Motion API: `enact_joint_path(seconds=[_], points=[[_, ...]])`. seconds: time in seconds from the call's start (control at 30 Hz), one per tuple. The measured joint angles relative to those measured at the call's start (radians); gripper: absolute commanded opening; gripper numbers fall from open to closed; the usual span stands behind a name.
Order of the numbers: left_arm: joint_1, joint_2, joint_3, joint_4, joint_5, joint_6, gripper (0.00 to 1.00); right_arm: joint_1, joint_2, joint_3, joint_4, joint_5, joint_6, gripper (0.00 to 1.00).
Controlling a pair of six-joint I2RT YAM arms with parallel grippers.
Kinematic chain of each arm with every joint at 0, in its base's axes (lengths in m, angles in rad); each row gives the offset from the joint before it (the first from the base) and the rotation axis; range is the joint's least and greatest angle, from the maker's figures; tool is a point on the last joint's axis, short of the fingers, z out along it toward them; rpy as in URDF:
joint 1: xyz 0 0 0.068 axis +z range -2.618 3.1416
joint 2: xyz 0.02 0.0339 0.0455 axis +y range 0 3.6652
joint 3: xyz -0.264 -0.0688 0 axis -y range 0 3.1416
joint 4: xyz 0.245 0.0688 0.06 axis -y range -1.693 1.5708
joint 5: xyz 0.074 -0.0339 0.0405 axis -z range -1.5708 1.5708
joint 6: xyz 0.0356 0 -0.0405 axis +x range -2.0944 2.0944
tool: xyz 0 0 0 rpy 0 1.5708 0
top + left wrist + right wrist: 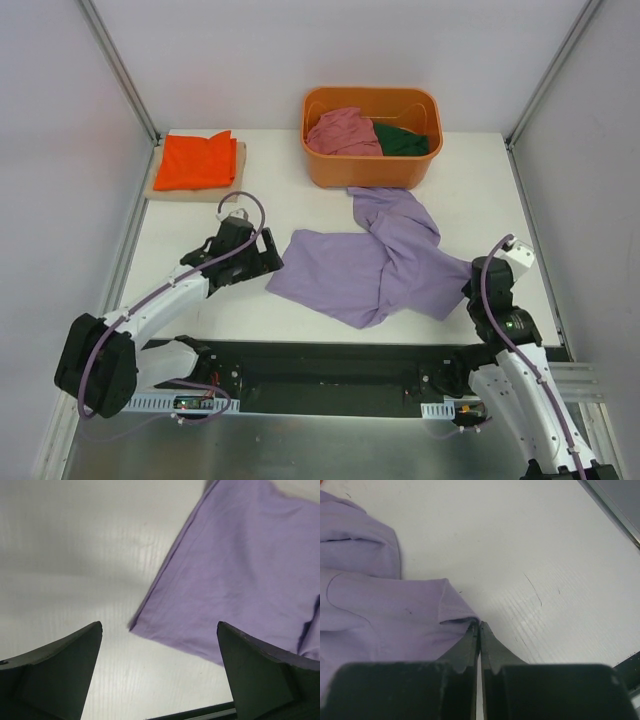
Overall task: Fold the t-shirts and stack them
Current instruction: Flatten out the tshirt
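Note:
A lavender t-shirt [370, 265] lies crumpled on the white table, one part trailing up toward the tub. My left gripper [272, 258] is open and empty just left of its left corner; in the left wrist view the shirt [240, 570] lies ahead between the spread fingers of the gripper [160, 625]. My right gripper [472, 292] is at the shirt's right edge, shut with a fold of the cloth [370, 610] pinched at the tips of the gripper [479, 623]. A folded orange t-shirt [197, 160] lies at the back left. Pink [342, 132] and dark green [404, 142] t-shirts lie in the tub.
The orange plastic tub [370, 172] stands at the back centre, touching the lavender shirt's upper end. The orange shirt rests on a folded tan t-shirt. Metal frame posts and white walls close in both sides. The table's near edge meets a black rail.

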Motion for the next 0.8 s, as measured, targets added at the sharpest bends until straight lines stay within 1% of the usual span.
enact_joint_path(seconds=[0.07,0.13,0.2,0.37,0.57,0.63,0.67,0.73,0.8], points=[[0.0,-0.019,-0.048,-0.023,-0.007,-0.021,0.88,0.0,0.002,0.0,-0.003,-0.003,0.0,0.02],[0.0,-0.007,-0.068,-0.045,-0.007,-0.038,0.81,0.0,0.015,-0.001,-0.005,-0.009,-0.003,0.02],[0.0,0.017,-0.069,-0.049,-0.005,-0.047,0.79,0.0,0.04,-0.001,-0.007,-0.014,-0.007,0.02],[0.0,0.13,-0.067,-0.037,0.025,-0.071,0.68,0.0,0.082,-0.001,-0.012,-0.027,-0.014,0.03],[-0.015,0.183,-0.049,0.008,0.057,-0.099,0.45,0.0,0.064,-0.001,-0.015,-0.03,-0.016,0.04],[-0.037,0.195,-0.047,0.019,0.059,-0.104,0.34,0.0,0.063,-0.001,-0.015,-0.03,-0.016,0.04],[-0.051,0.201,-0.045,0.024,0.061,-0.111,0.25,0.0,0.064,-0.001,-0.015,-0.03,-0.016,0.04],[-0.074,0.219,-0.042,0.031,0.068,-0.12,0.0,0.0,0.066,-0.001,-0.015,-0.03,-0.016,0.04],[-0.092,0.239,-0.037,0.034,0.074,-0.128,0.0,0.0,0.069,-0.001,-0.015,-0.03,-0.016,0.04]])
